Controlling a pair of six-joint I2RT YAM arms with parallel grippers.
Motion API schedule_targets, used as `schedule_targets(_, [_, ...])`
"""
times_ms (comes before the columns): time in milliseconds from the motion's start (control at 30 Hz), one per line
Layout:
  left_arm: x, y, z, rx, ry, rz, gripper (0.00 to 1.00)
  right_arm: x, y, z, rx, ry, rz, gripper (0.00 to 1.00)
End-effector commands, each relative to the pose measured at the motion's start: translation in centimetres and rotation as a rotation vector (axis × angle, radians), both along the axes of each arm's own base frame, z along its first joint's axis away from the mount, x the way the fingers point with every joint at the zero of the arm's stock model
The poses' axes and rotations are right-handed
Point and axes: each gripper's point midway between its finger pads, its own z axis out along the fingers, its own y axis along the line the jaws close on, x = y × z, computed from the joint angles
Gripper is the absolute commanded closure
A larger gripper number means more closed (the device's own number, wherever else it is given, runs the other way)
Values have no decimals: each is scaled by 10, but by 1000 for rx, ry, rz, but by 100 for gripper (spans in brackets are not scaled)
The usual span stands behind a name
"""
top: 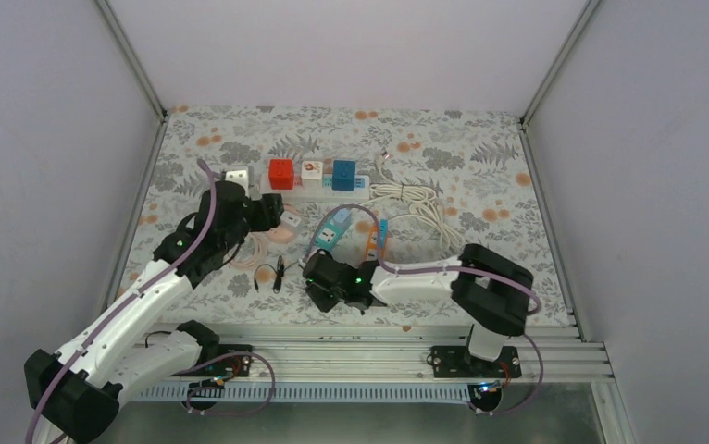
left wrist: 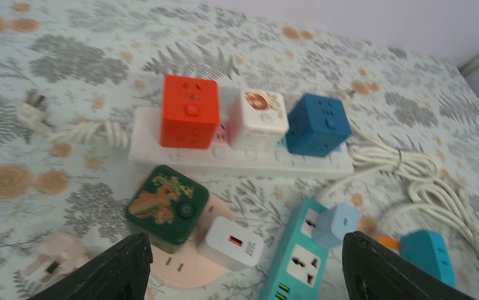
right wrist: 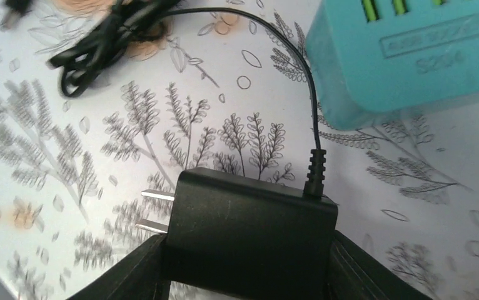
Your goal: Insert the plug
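Both fingers (right wrist: 131,275) of the right gripper (right wrist: 246,244) are clenching the black power adapter (right wrist: 249,209), prongs (right wrist: 157,195) sticking out to their left, needing a firm hold before approaching the teal power strip (right wrist: 406,56) ahead.

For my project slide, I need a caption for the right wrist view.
Right claw grips the black adapter, prongs exposed, near the teal power strip.

Matt black plastic plug (right wrist: 249,231) with shiny metal prongs (right wrist: 157,195), smooth teal plastic power strip (right wrist: 406,56), matt printed tablecloth (right wrist: 68,156)
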Motion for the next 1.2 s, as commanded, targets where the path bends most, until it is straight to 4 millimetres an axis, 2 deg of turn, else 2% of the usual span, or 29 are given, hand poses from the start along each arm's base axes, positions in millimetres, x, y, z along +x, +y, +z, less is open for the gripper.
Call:
schedule_targets(0, [-4,-32,9,-35,5,-206,23,2,8,53,105,-199,196,48])
schedule_targets(67, [-9,-46,11,-51,18,-309,23,0,11,78,149,-264,269,49])
schedule_targets(233, [-24,-80,22,-142,45,-545,21,18,15,141,207,-456,322,50])
schedule_targets(333, [-35,-94,35,-180,23,-669,21,27,13,167,219,-545,346,51])
schedule_targets(467, [-44,-100,46,-221,8,-752,19,30,5,191,229,-621,390,52])
schedule_targets(533, [-49,-104,48,-241,13,-797,19,29,-1,199,226,-656,408,51])
schedule_targets(767, [-61,-119,34,-277,97,-930,19,29,-13,224,197,-730,458,51])
schedule_targets(833, [-63,-121,33,-282,111,-959,19,29,-14,225,177,-732,474,51])
schedule_targets(967, [-72,-124,40,-272,99,-1039,31,31,-17,223,131,-733,496,51])
schedule_targets(1167, [-79,-126,40,-301,102,-1066,30,40,-24,227,99,-753,485,51])
